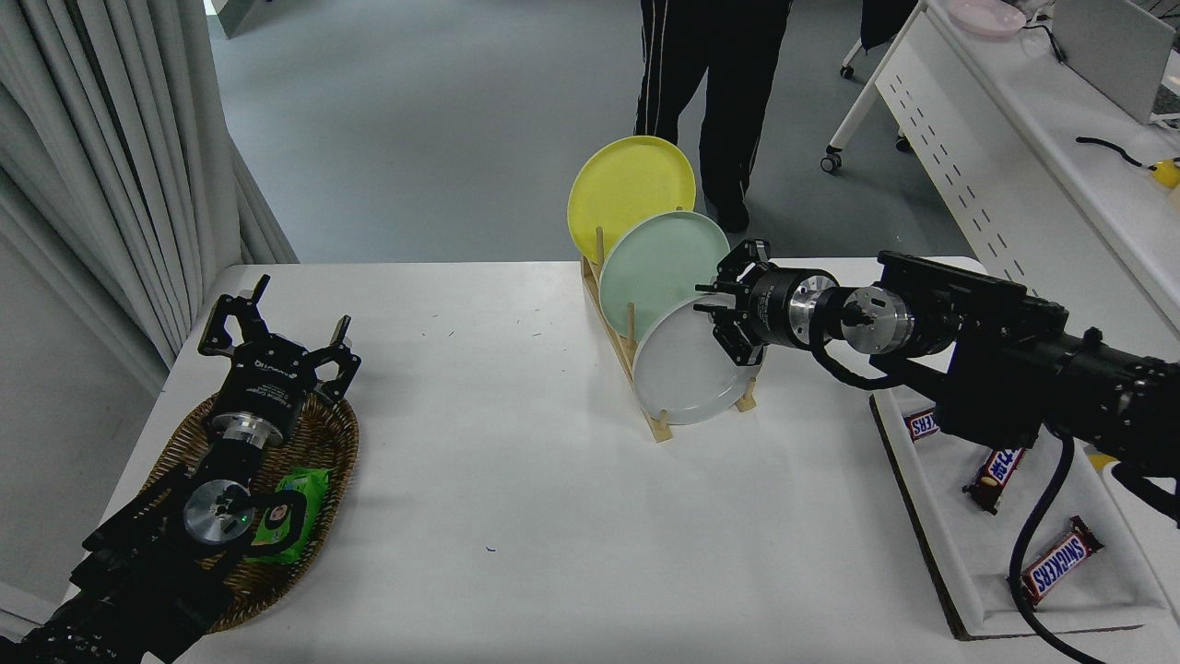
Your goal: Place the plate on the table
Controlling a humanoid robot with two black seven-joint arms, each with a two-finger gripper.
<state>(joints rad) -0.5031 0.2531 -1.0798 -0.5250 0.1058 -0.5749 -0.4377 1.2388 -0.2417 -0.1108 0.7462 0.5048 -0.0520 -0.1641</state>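
Note:
The pale grey plate (678, 369) stands on edge in the front slot of a wooden rack (660, 426) on the white table (516, 516). Behind it in the rack stand a mint green plate (654, 263) and a yellow plate (627, 184). My right gripper (730, 314) comes in from the right at the grey plate's upper right rim. It is open, with its fingers on either side of the rim. My left gripper (277, 337) is parked open at the lower left, over a wicker basket (313, 461).
A green packet (293, 503) lies in the basket. A white tray (977, 553) with several chocolate bars sits at the right edge. A person's legs (710, 83) stand beyond the rack. A white perforated-panel desk (1014, 138) is at the far right.

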